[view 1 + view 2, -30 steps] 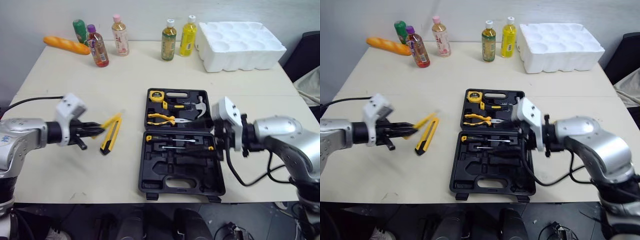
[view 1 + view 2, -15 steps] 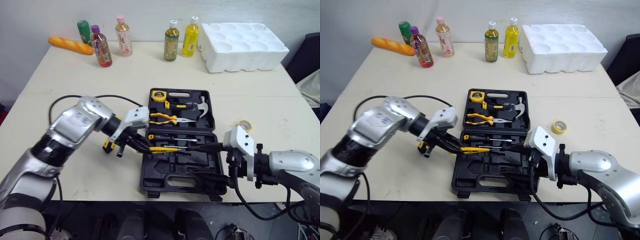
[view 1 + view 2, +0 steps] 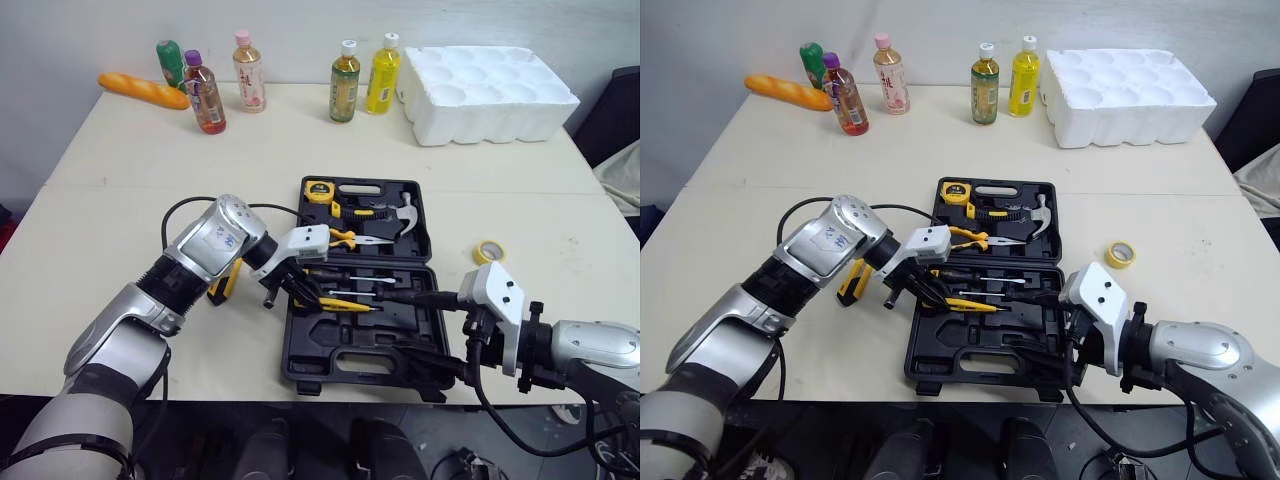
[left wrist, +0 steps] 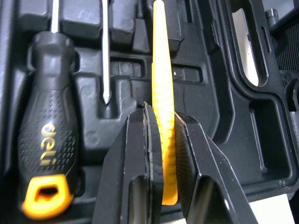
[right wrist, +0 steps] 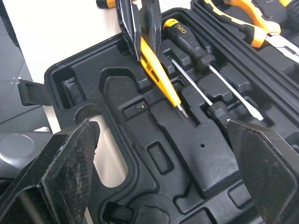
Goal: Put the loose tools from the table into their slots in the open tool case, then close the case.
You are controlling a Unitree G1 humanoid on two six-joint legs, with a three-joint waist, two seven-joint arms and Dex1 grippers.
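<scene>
The open black tool case lies at the middle of the table. Its far half holds a tape measure, pliers and a hammer. Screwdrivers sit in the near half. My left gripper is shut on a slim yellow tool, held low over the near half beside the screwdrivers. A yellow and black utility knife lies left of the case, partly behind my left arm. A yellow tape roll lies right of the case. My right gripper stands open at the case's near right edge.
Several bottles, a bread loaf and a white foam tray line the far side of the table. A black cable loops over my left arm. Bare tabletop lies between the case and the bottles.
My left gripper has carried the yellow tool from the table left of the case to over the case's near half. My right gripper has drawn back toward the near right edge.
</scene>
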